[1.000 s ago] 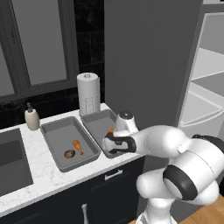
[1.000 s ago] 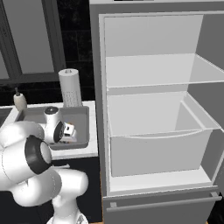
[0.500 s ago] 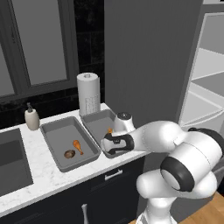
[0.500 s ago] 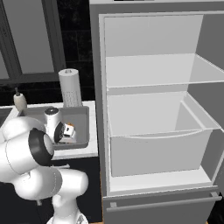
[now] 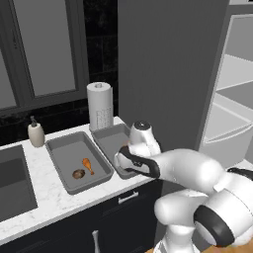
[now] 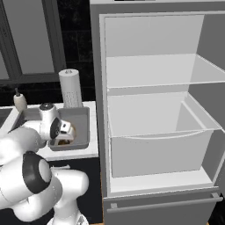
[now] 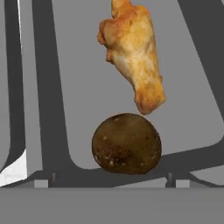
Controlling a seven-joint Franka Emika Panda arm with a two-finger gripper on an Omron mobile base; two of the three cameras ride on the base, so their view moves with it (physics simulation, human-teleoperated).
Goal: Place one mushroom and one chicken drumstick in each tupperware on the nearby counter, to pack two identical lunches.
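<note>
Two tupperwares (image 5: 79, 160) — paper towel roll (image 5: 99, 106), soap bottle (image 5: 35, 134)

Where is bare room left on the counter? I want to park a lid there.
Free: the counter strip in front of the left tupperware, running left toward the sink. Crowded: the back edge, with soap bottle and paper towel roll, and the right tupperware, under the gripper.

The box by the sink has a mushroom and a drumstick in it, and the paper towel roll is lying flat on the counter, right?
Not quite. The paper towel roll stands upright on the counter, as the left base view shows. The rest holds: the box by the sink has a mushroom and a drumstick in it.
</note>
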